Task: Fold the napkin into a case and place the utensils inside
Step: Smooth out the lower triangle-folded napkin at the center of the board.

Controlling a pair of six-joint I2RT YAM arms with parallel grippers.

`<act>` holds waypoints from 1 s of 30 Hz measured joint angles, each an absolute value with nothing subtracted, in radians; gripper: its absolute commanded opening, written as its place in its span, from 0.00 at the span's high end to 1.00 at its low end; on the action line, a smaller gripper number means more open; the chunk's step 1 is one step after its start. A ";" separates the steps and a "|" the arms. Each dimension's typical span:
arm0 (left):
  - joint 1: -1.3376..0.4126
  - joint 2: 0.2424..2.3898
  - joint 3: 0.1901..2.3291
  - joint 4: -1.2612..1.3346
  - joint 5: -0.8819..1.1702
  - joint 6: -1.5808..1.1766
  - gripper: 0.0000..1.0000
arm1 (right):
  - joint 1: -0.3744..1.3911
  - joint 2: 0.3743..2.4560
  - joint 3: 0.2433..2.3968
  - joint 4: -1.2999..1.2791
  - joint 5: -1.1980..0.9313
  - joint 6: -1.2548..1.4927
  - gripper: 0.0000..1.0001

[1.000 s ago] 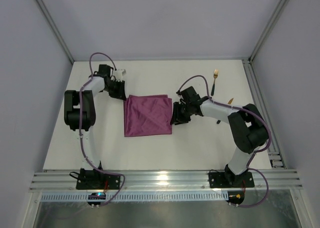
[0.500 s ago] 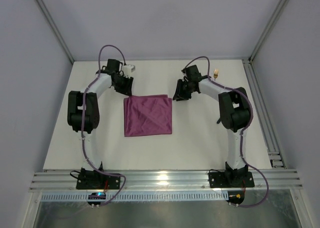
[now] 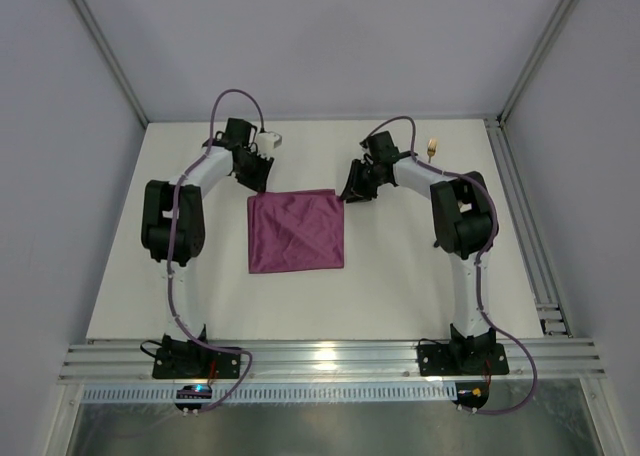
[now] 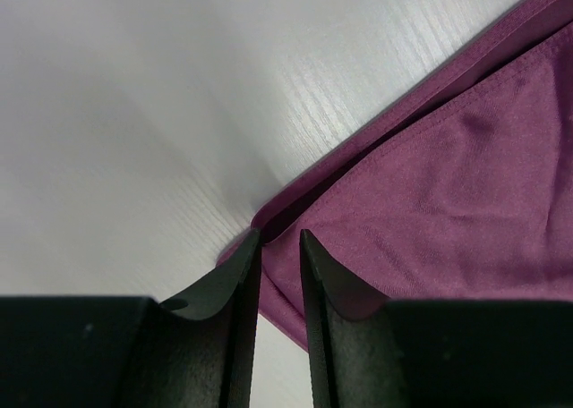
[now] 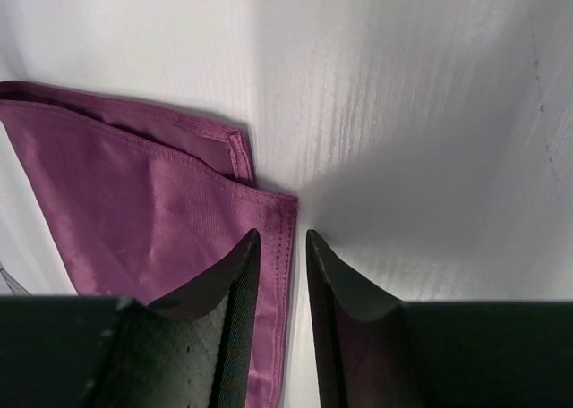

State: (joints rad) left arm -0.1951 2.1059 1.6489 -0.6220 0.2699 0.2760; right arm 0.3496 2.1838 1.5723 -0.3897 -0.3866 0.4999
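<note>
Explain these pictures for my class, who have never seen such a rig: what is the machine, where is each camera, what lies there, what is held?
Two robot arms, bolted at the near edge of the table, each end in a two-finger gripper. One picture looks down from above; two come from wrist cameras. On the table lies a folded purple napkin; a gold fork peeks out beyond the right arm. The left gripper and right gripper each stand at a far corner, fingers slightly apart. Nothing looks gripped.
</note>
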 measured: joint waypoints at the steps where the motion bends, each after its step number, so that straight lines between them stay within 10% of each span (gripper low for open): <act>1: -0.195 2.106 1.649 -0.624 0.266 0.279 0.75 | 0.350 2.186 1.572 -0.385 -0.392 0.504 0.69; 11: -0.196 2.112 1.649 -0.627 0.235 0.298 1.00 | 0.350 2.212 1.573 -0.338 -0.434 0.547 0.92; 30: -0.195 2.067 1.613 -0.642 0.268 0.297 1.00 | 0.355 2.217 1.573 -0.267 -0.456 0.603 0.96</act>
State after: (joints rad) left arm -0.1951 2.0666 1.6131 -0.6418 0.2680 0.2966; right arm 0.3546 2.2169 1.5726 -0.2672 -0.4557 0.6033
